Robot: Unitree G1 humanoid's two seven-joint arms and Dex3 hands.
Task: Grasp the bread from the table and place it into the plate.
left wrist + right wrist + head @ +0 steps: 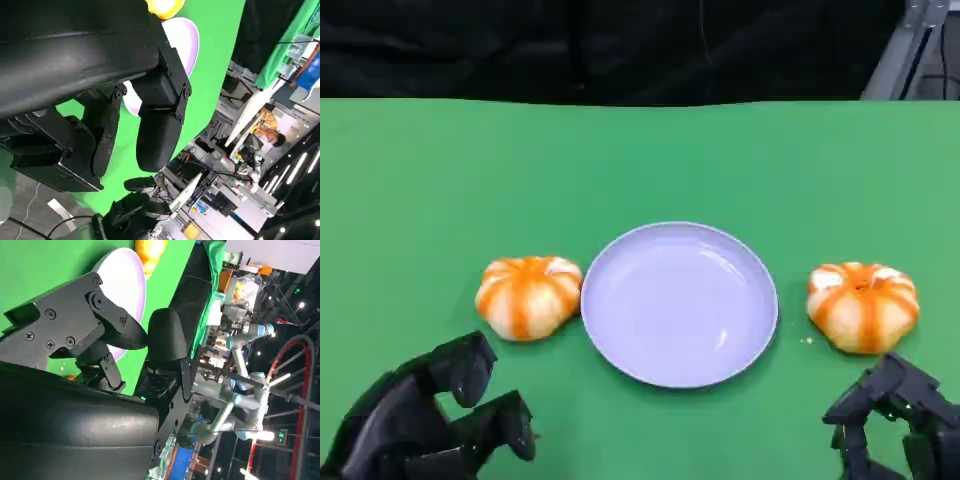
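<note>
Nothing is done yet, as I read it: the plate [679, 303] sits bare on the green counter [410, 190], with one bread [528, 296] just beside its left rim and another bread [862, 306] near its right. Both still need lifting in. My left robot hand [430, 415] hangs low near the counter edge, fingers apart, holding nothing. The right robot hand [895, 415] looks released too, though it is partly cropped.

Count on the green table [410, 180]: two round orange-and-white striped bread buns, one left [528, 296] and one right [862, 306] of the plate, one round pale lavender plate [679, 303], two black hands, left [430, 420] and right [900, 420].
</note>
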